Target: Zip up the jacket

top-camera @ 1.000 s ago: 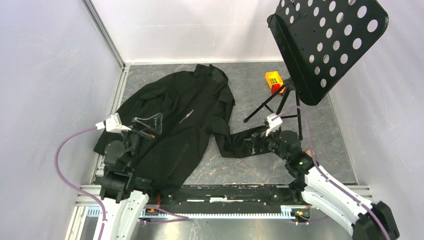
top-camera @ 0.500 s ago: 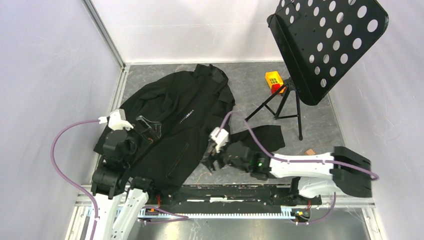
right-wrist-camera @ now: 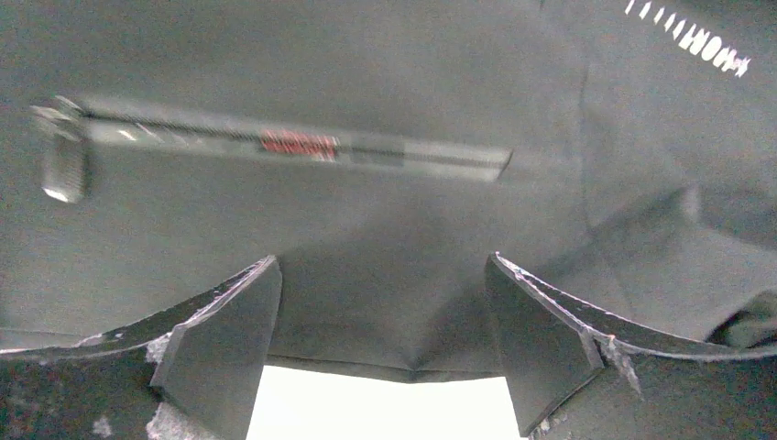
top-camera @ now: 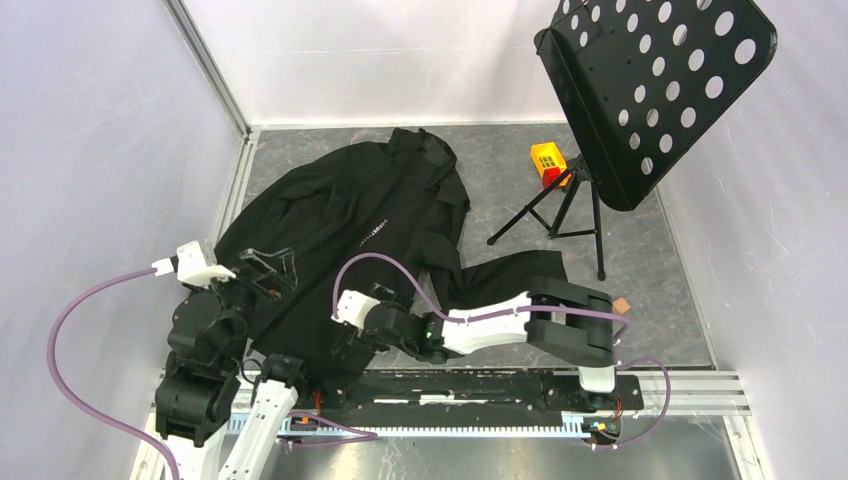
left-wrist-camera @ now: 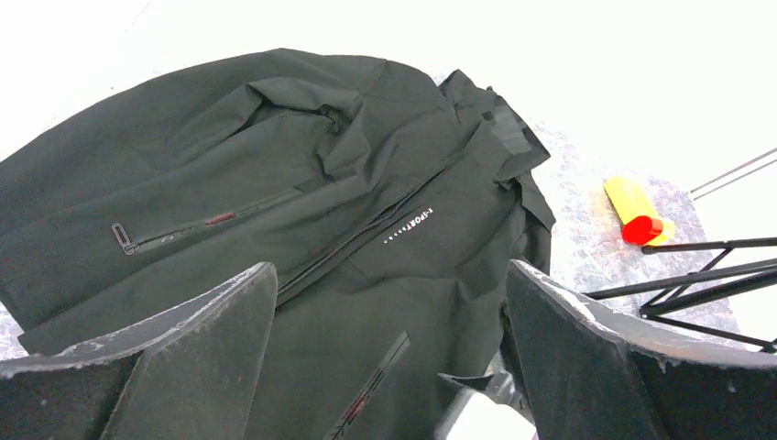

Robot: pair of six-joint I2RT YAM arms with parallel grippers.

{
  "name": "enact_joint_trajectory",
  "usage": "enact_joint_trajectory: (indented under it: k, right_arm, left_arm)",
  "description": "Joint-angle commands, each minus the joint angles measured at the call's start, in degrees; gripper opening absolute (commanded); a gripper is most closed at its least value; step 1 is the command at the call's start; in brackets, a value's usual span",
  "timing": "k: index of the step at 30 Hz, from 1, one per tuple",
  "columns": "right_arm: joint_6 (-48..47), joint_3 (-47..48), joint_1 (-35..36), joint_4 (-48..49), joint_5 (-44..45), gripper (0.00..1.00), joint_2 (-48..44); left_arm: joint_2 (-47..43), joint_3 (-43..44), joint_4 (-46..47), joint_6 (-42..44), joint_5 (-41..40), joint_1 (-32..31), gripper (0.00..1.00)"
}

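While the left end effector [left-wrist-camera: 392, 266] and right end effector [right-wrist-camera: 383, 261] are spread, empty — the zipper's [left-wrist-camera: 357, 247] base at the jacket's [top-camera: 350, 220] hem should be located before clamping.

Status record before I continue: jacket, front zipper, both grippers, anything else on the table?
jacket: lying flat, front up, collar at the far side, one sleeve stretched to the right
front zipper: runs from collar toward hem; cannot tell whether it is closed
left gripper: open, holding nothing, hovers over the jacket's left part
right gripper: open, holding nothing, low over the near hem by a pocket zipper
other: music stand, yellow-red block
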Motion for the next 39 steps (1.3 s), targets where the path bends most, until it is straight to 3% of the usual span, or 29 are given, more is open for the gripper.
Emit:
enact_joint_trajectory:
  k: [1, 10, 14, 18, 23, 26, 29, 32, 35, 39]
  right_arm:
    - [-1.1, 2.4, -2.8, -5.6, 2.5, 0.88, 2.8]
    - [10.7, -11.0, -13.7, -10.0, 8.3, 0.86, -0.5]
    - [11.2, -17.9, -17.7, -9.5, 9.8, 0.87, -6.3]
    - [8.3, -17.2, -19.8, -12.6, 12.5, 0.88, -10.5]
    - [10.1, -11.5, -17.9, -15.0, 3.9, 0.88, -16.4]
    - [19.2, -8.2, -15.2, -14.5, -2.3, 0.94, -17.7]
    - [34.8, -7.0, -13.2, -8.6, -10.2, 0.95, -17.2]
    - [51.1, -10.7, -10.9, 1.5, -16.2, 0.93, -16.6]
    - [63.6, -15.2, -9.0, 14.6, -16.4, 0.86, -15.0]
    - [69.5, -9.1, -6.7, 12.7, -15.1, 0.77, -9.4]
  left_arm:
    - [0.0, 0.7, 0.0, 2.3, -0.8, 0.3, 1.0]
    - [5.2, -0.3, 1.6, 2.3, 4.5, 0.3, 1.0]
    - [9.7, -1.2, 2.4, 1.8, 8.4, 0.3, 1.0]
    - [18.1, -3.6, 2.8, -2.2, 11.0, 0.3, 1.0]
    - [32.7, -7.0, 3.9, -7.6, 11.6, 0.3, 0.9]
    - [38.0, -8.9, 6.0, -10.0, 11.4, 0.4, 0.8]
    - [37.4, -9.9, 6.1, -13.6, 8.4, 0.5, 0.71]
    - [30.6, -9.9, 5.2, -14.9, 2.9, 0.5, 0.71]
    - [23.4, -8.5, 3.3, -13.4, -2.1, 0.5, 0.73]
    - [19.8, -5.2, 0.4, -9.0, -1.4, 0.5, 0.75]
